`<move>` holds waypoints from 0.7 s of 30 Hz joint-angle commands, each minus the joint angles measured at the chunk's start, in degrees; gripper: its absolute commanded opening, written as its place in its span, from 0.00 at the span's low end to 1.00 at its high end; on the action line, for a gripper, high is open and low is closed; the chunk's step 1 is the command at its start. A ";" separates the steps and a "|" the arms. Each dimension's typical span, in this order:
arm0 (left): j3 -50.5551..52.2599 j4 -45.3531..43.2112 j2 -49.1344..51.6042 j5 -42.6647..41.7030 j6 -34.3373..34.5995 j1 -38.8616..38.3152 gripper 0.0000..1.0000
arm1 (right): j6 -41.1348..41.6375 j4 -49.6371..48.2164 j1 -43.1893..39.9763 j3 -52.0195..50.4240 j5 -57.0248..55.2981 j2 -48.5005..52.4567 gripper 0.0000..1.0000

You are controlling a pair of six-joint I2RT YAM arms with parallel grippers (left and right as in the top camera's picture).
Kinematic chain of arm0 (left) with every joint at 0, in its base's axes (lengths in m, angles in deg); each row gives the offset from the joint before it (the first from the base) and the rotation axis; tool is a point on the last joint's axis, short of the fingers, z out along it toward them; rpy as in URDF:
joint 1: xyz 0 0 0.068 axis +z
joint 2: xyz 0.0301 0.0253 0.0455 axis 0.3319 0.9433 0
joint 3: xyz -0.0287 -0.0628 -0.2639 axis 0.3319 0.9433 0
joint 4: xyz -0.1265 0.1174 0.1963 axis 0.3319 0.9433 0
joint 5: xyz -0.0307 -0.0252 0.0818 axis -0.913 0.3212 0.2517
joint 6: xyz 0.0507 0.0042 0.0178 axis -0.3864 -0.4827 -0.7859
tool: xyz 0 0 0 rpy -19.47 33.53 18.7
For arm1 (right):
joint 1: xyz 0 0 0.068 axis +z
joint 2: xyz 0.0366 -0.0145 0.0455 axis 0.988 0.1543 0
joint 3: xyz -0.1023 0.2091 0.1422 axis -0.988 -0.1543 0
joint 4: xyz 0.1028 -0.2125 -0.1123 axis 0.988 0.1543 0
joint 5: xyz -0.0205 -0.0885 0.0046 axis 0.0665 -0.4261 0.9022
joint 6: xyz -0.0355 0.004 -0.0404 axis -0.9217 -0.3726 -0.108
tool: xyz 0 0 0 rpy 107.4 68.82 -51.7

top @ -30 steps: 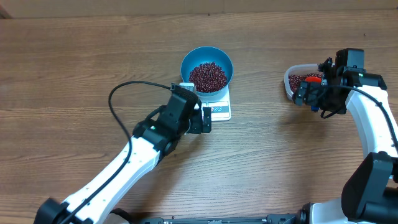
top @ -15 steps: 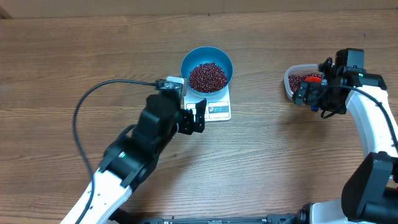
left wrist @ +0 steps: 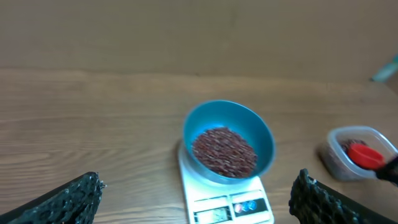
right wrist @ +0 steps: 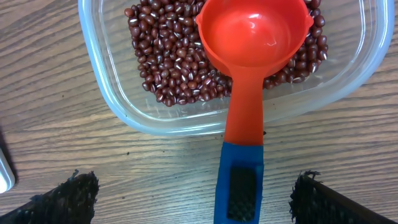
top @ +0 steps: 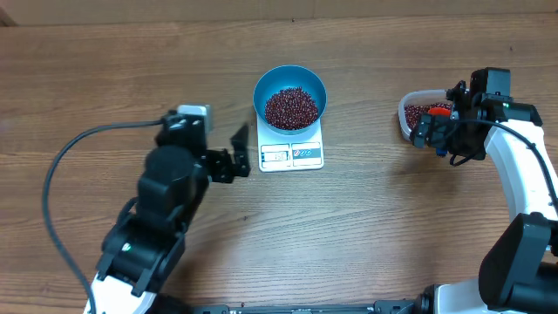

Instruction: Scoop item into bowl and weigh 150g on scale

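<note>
Jaws spread wide and holding nothing, the left gripper [top: 237, 150] hovers over the wooden table [top: 366, 227] just left of the scale [top: 292, 155]. The right gripper [top: 429, 133], equally wide and empty, is at the clear tub [right wrist: 112, 106], the blue handle of the orange-red scoop [right wrist: 252, 31] between its fingers. Dark red beans [top: 291, 106] fill the blue bowl [top: 259, 98], which sits on the scale's far half.

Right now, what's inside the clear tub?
In the tub: dark red beans and an empty orange-red scoop lying on them, its handle sticking out over the rim. Whatever lies under the scoop's cup is covered.
</note>
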 commanded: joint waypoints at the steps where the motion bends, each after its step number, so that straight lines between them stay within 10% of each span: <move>1: 3.63 -0.83 -4.85 -1.46 -1.90 2.99 1.00 | -0.44 -0.28 -0.15 1.57 -0.28 0.26 1.00; 21: 19.50 -10.12 -30.53 -6.97 -1.97 15.76 1.00 | -0.44 -0.28 -0.15 1.57 -0.28 0.26 1.00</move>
